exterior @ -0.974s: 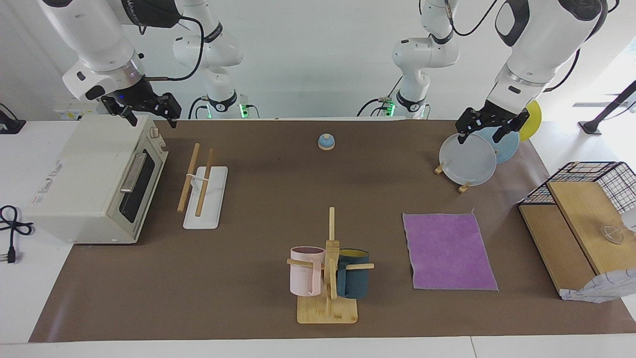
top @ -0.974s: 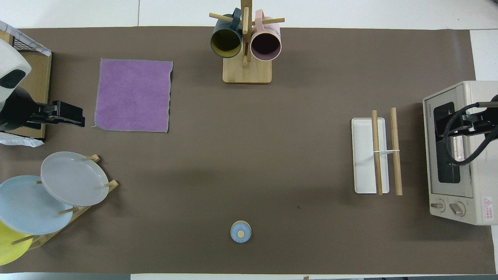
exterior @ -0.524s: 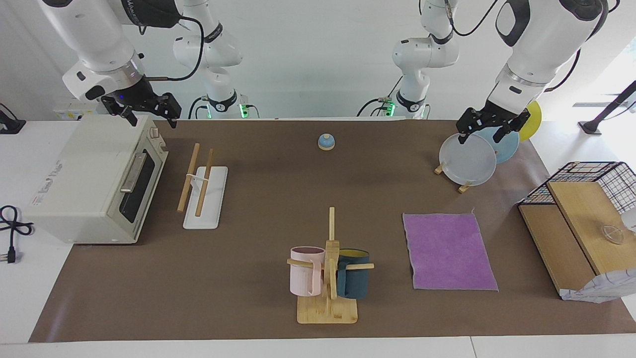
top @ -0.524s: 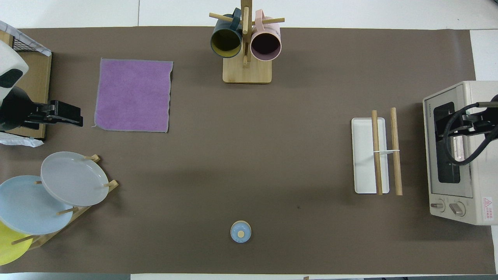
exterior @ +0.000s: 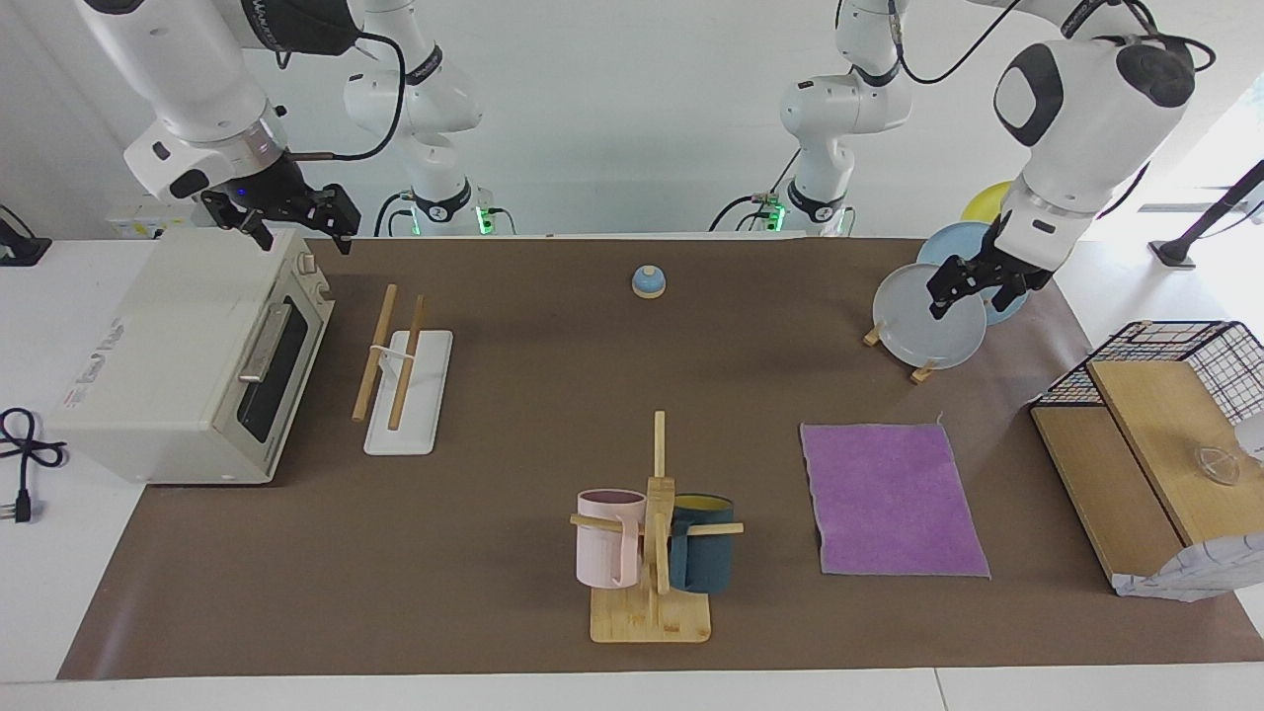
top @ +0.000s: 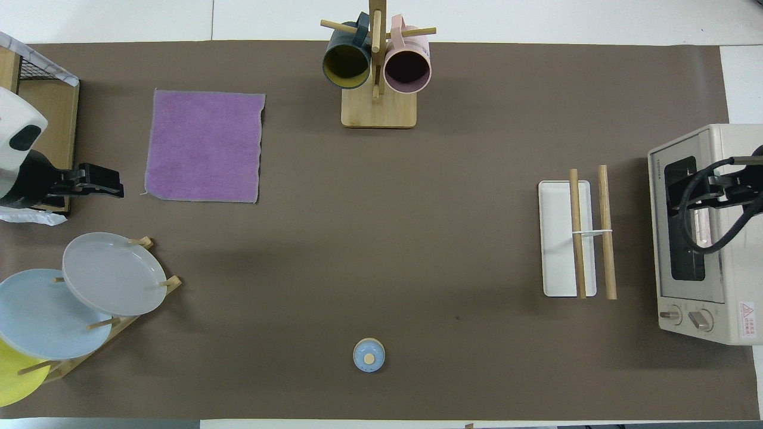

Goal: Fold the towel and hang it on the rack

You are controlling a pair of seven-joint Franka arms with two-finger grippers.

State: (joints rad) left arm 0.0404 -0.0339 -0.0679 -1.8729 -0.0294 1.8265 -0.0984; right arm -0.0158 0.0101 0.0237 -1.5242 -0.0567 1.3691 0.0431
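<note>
The towel [exterior: 894, 499] [top: 202, 146] lies flat on the brown mat with its purple face up, toward the left arm's end of the table. The rack [exterior: 410, 395] [top: 560, 238], a white base with two light-wood rods, stands toward the right arm's end, in front of the oven. My left gripper [exterior: 973, 294] [top: 116, 183] hangs open and holds nothing. It is over the mat by the plate stand, near the towel's corner and clear of the cloth. My right gripper [exterior: 291, 225] [top: 706, 189] waits open above the oven.
A white toaster oven [exterior: 188, 355] sits at the right arm's end. A mug stand [exterior: 652, 553] with pink and teal mugs is beside the towel. A plate stand [exterior: 933, 316], a wire basket with wooden boards [exterior: 1155, 434] and a small blue bell [exterior: 648, 281] are also here.
The left arm has swung and its gripper has dropped lower by the plate stand, still open. The towel, the rack and the right arm have not moved.
</note>
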